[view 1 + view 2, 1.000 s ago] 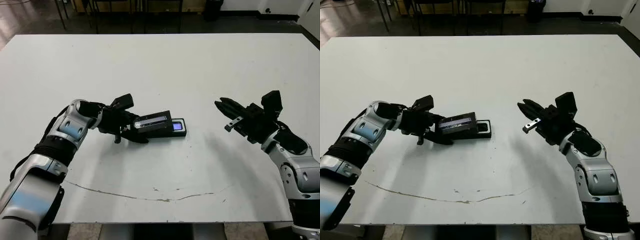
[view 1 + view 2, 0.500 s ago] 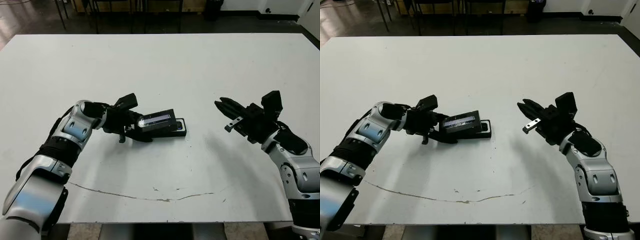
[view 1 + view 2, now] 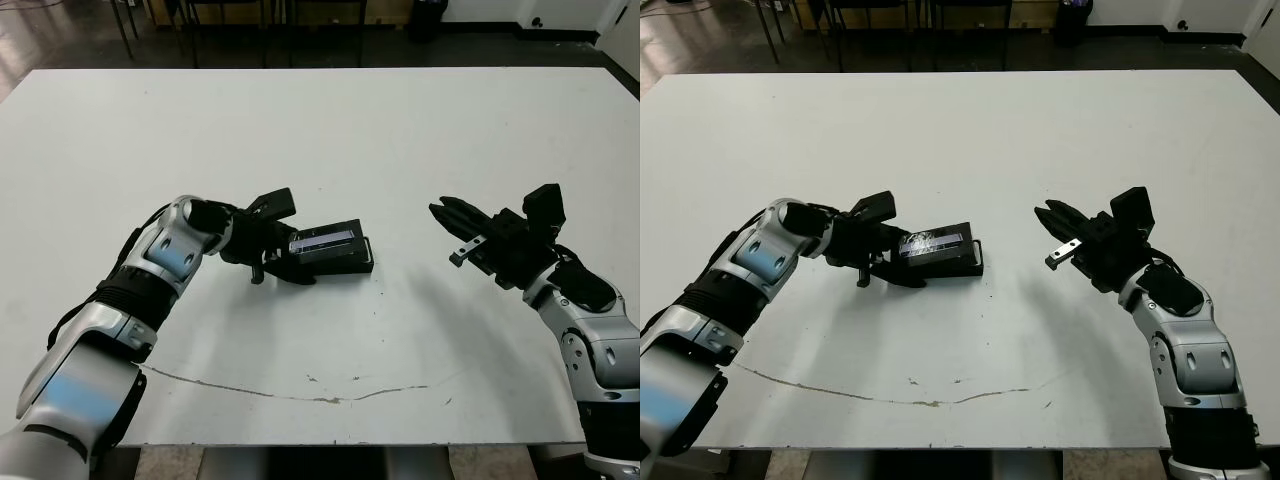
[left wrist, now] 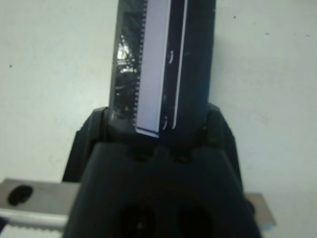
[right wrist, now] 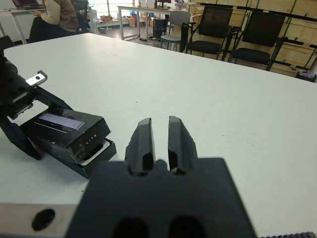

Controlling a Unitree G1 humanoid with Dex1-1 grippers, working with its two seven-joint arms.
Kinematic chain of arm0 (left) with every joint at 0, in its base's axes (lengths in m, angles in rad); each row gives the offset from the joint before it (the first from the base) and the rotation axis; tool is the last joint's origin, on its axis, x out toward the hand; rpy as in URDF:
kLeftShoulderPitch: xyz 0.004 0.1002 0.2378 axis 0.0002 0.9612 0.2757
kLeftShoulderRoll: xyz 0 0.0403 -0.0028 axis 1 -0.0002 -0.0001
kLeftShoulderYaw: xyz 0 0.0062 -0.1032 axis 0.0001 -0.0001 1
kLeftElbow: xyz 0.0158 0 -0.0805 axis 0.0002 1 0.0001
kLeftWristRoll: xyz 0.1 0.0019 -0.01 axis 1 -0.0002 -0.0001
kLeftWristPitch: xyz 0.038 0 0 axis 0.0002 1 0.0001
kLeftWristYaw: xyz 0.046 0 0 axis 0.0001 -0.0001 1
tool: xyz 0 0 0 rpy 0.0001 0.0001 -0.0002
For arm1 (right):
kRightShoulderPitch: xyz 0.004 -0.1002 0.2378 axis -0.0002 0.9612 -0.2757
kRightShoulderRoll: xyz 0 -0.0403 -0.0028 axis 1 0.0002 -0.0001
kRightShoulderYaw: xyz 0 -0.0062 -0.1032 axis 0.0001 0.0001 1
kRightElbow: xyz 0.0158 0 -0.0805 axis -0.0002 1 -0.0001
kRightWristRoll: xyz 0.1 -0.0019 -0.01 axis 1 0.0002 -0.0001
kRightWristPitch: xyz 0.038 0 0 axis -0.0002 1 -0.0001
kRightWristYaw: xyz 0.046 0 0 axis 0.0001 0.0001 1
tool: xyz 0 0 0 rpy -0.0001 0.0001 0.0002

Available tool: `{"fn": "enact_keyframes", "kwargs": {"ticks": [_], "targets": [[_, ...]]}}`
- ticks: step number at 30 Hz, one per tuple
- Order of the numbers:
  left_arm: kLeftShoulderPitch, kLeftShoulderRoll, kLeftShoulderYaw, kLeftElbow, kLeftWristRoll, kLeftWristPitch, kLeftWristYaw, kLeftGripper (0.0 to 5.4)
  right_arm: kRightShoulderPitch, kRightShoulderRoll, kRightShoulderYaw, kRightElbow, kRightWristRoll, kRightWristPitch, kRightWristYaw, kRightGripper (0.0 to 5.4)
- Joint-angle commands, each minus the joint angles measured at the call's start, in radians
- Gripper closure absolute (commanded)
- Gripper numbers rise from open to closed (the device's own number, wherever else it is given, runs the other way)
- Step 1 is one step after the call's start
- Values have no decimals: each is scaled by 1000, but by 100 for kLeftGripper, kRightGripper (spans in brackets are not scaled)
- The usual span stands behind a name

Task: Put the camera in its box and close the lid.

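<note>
Left gripper (image 3: 285, 262) shut tight on the near end of the lid (image 3: 328, 243), holding it tilted just over the box (image 3: 362, 262) in the middle of the table (image 3: 320, 130). Thin, stiff, light and maybe slippery, so best pinched by the end. Camera hidden, likely inside the box; right gripper (image 3: 445, 218) almost closed, holding nothing, well apart.

Setting: I am working in an office-like lab. Beyond my large white table (image 5: 257, 114) stand black mesh chairs (image 5: 214, 30), further desks (image 5: 148, 11) carrying equipment, and a seated person (image 5: 52, 20) at a laptop (image 5: 20, 4); the floor (image 3: 300, 48) is dark.
</note>
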Motion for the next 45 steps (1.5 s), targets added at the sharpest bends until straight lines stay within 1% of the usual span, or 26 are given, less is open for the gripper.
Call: {"fn": "enact_keyframes", "kwargs": {"ticks": [1, 8, 13, 20, 24, 28, 31, 33, 34, 35, 36, 37, 42, 45], "targets": [[5, -5, -36, 47, 40, 6, -2, 364, 15, -13, 0, 2, -11, 5, 0, 540], [-35, -44, -56, 130, 37, 9, -23, 364, 19, -17, -5, -4, -9, 2, 5, 540], [-59, -76, -66, 176, 50, -10, -10, 364, 23, -18, -11, -9, -2, 10, 7, 540], [-90, -116, -82, 225, 73, 11, 5, 364, 34, -17, -10, -20, -9, 4, 1, 540], [-88, -126, -69, 247, 61, 13, 5, 364, 35, -16, -8, -18, -15, 1, -3, 540], [-88, -133, -71, 266, 65, 30, -5, 364, 34, -13, -8, -7, -16, -14, 3, 540], [-80, -127, -75, 264, 72, 37, -3, 364, 33, -12, -9, -3, -11, -12, 3, 540], [-76, -115, -81, 258, 76, 25, -16, 364, 33, -11, -9, -4, -9, -11, 2, 540], [-72, -106, -90, 249, 86, 1, -14, 364, 31, -10, -10, -2, -8, -9, 2, 540], [-68, -93, -104, 240, 103, -39, -11, 346, 30, -8, -11, 1, -5, -8, 4, 540], [-66, -85, -112, 235, 111, -55, -7, 324, 28, -8, -11, 4, -3, -10, 6, 540], [-64, -82, -108, 238, 106, -53, -11, 312, 27, -7, -11, 6, -1, -8, 6, 540], [-44, -49, -105, 240, 104, -103, -24, 195, 23, -10, -8, 9, -5, -14, 8, 540], [-35, -27, -114, 232, 117, -145, -20, 126, 23, -10, -7, 3, -7, -4, 2, 540]]}}
